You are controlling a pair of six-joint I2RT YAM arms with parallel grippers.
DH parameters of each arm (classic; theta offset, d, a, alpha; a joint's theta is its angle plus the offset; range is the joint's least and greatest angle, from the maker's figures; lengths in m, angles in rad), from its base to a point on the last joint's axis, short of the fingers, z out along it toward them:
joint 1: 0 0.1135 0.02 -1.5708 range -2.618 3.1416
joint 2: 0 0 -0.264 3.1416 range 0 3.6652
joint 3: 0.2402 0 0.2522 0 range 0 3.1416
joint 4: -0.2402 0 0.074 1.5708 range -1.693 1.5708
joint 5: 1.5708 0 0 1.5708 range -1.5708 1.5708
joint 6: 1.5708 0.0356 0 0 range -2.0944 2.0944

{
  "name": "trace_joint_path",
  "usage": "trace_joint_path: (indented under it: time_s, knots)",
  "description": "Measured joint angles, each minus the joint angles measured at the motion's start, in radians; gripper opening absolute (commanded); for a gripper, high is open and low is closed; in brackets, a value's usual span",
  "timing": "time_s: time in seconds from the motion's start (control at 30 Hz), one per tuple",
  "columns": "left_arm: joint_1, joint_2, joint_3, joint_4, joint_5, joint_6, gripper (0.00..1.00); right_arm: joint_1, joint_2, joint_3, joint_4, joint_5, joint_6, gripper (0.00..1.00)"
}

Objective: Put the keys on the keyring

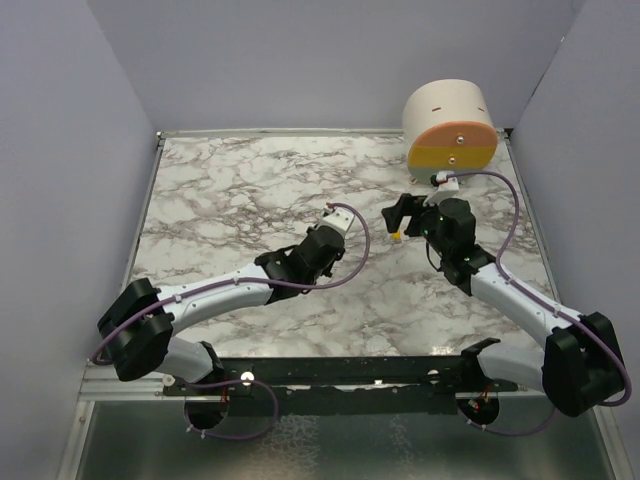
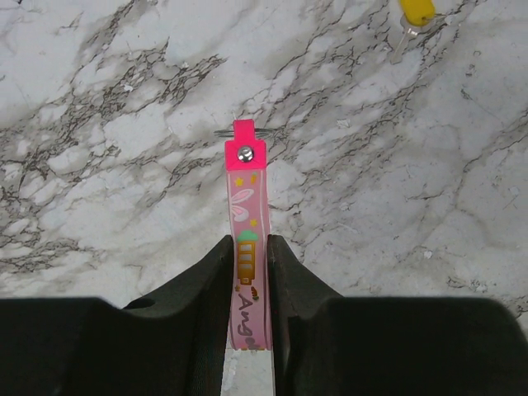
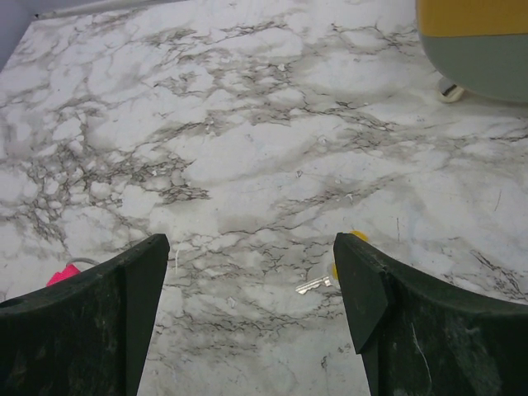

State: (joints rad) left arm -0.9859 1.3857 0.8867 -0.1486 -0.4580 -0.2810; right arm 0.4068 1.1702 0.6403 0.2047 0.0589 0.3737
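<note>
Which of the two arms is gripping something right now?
The left one: the left fingers pinch the pink strap, while the right fingers stand wide open and empty over the yellow-headed key.

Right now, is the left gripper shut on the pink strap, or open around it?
Shut on it. The left wrist view shows both fingers of the left gripper pressed against the pink strap, no gap.
</note>
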Motion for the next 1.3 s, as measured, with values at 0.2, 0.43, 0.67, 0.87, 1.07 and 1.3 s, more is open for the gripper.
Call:
trace_joint_path:
  time_s: [0.2, 0.43, 0.67, 0.87, 1.07, 1.3]
  knots:
    - [0.000, 0.000, 0.047, -0.030, 0.012, 0.034, 0.21, 0.000, 0.023, -0.050, 0.105, -0.117, -0.044, 0.68]
    - [0.031, 0.000, 0.093, -0.063, 0.108, 0.071, 0.21, 0.000, 0.069, -0.055, 0.175, -0.296, -0.085, 0.65]
    - [0.112, 0.000, 0.105, -0.067, 0.254, 0.089, 0.21, 0.009, 0.074, -0.055, 0.215, -0.393, -0.108, 0.65]
    - [0.181, 0.015, 0.121, -0.071, 0.373, 0.100, 0.21, 0.011, 0.085, -0.054, 0.207, -0.388, -0.109, 0.65]
    - [0.192, 0.109, 0.178, -0.058, 0.428, 0.123, 0.18, 0.011, 0.089, -0.039, 0.160, -0.289, -0.098, 0.65]
    - [0.192, 0.235, 0.217, -0.009, 0.451, 0.182, 0.18, 0.011, 0.066, -0.039, 0.126, -0.134, -0.052, 0.66]
